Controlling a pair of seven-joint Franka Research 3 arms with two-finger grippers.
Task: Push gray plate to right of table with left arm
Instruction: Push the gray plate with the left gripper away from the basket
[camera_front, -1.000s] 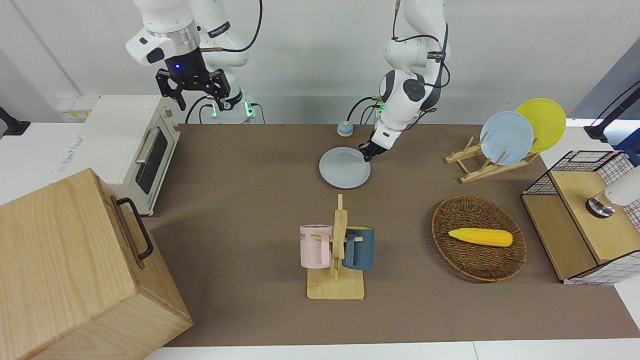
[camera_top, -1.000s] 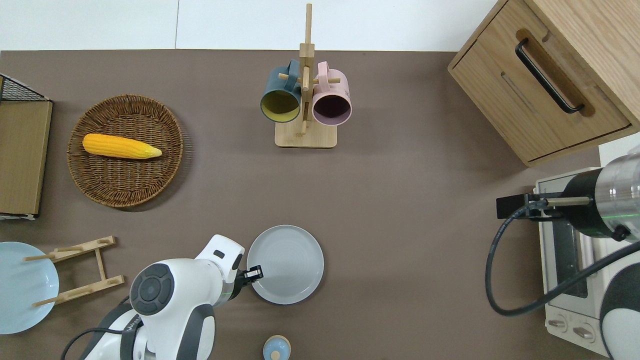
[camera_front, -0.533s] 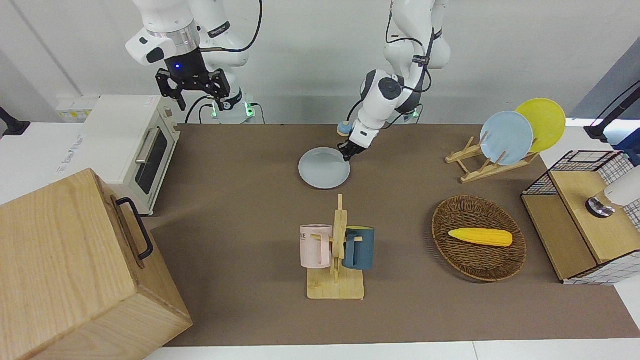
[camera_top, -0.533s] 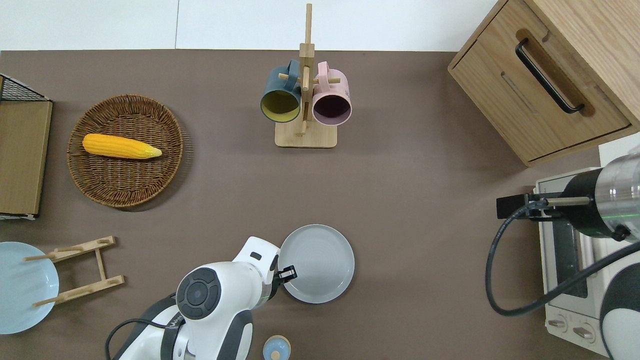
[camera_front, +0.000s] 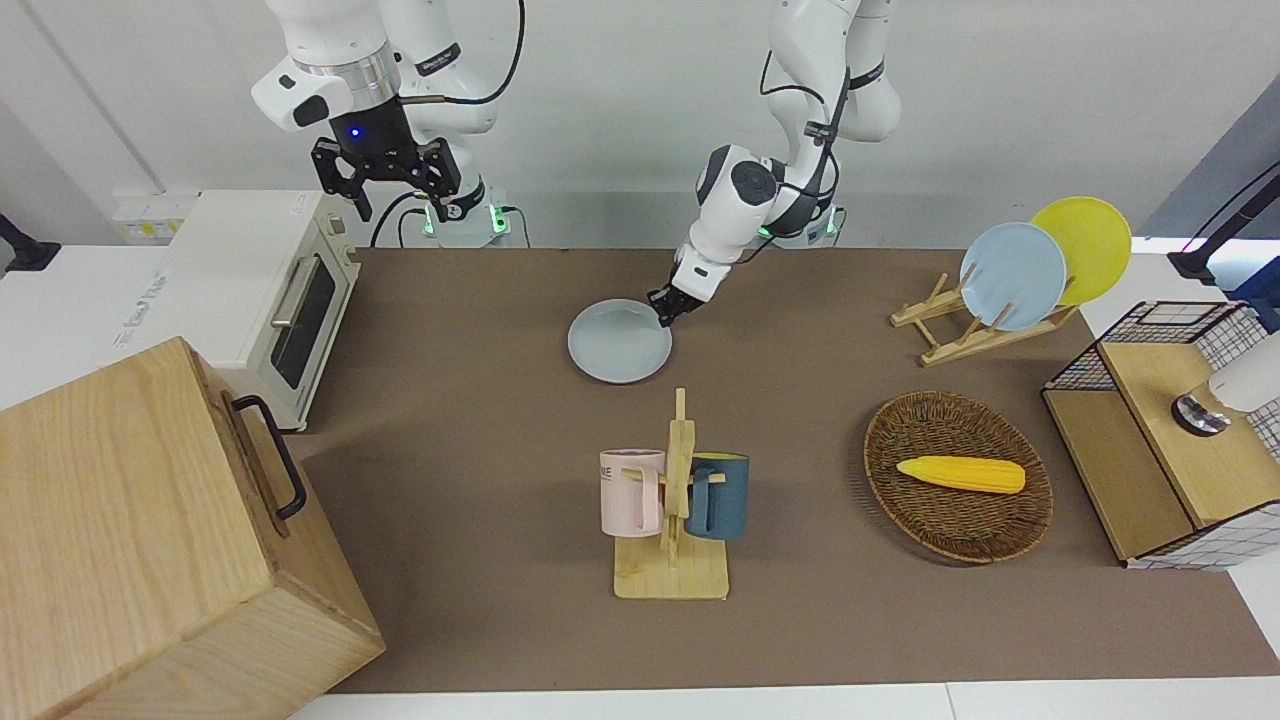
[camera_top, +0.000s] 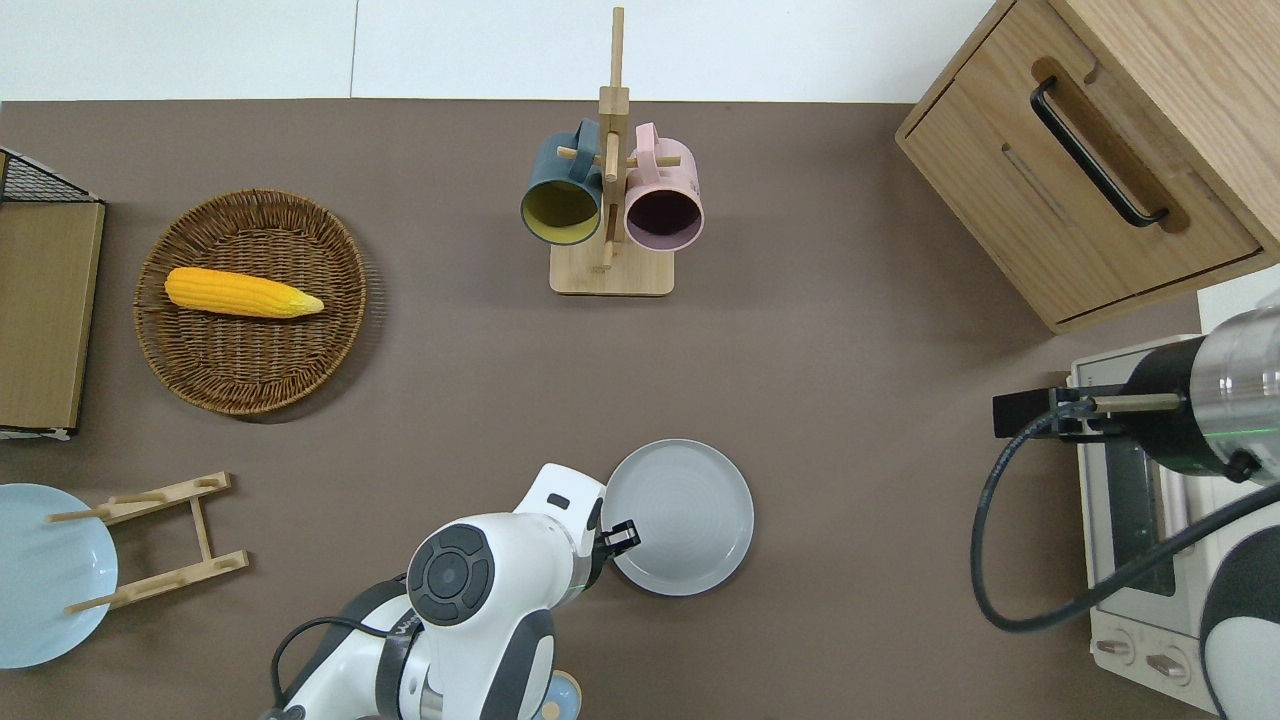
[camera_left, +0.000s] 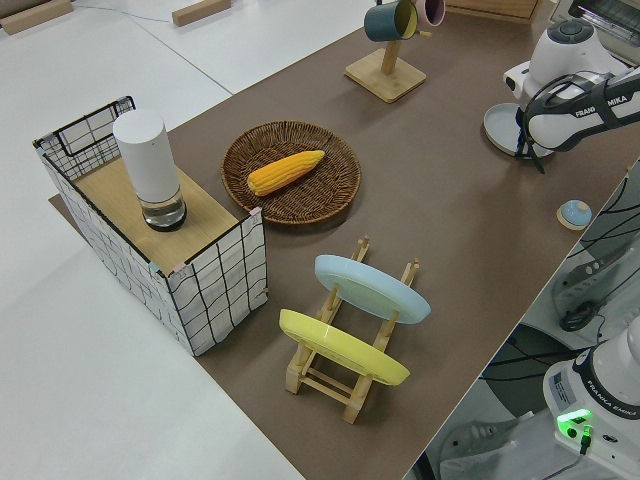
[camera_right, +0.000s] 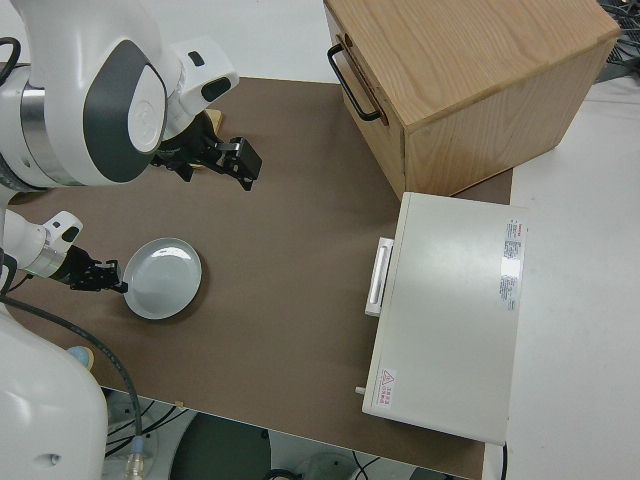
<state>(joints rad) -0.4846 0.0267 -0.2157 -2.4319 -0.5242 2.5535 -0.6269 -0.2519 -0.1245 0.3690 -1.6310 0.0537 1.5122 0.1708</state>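
Observation:
The gray plate (camera_front: 620, 341) lies flat on the brown table (camera_front: 480, 420), nearer to the robots than the mug rack; it also shows in the overhead view (camera_top: 680, 517) and the right side view (camera_right: 165, 277). My left gripper (camera_front: 663, 313) is low at the table, shut, with its tips against the plate's rim on the side toward the left arm's end; it shows in the overhead view (camera_top: 622, 533) too. It holds nothing. My right gripper (camera_front: 385, 185) is parked, open and empty.
A wooden mug rack (camera_front: 672, 500) holds a pink and a dark teal mug. A toaster oven (camera_front: 260, 290) and wooden box (camera_front: 150, 540) stand at the right arm's end. A wicker basket (camera_front: 957, 510) with corn, a dish rack (camera_front: 960, 335) and a wire crate (camera_front: 1170, 430) are at the left arm's end.
My left gripper has slid the gray plate along the table toward the right arm's end, in two steps. The right arm has not moved.

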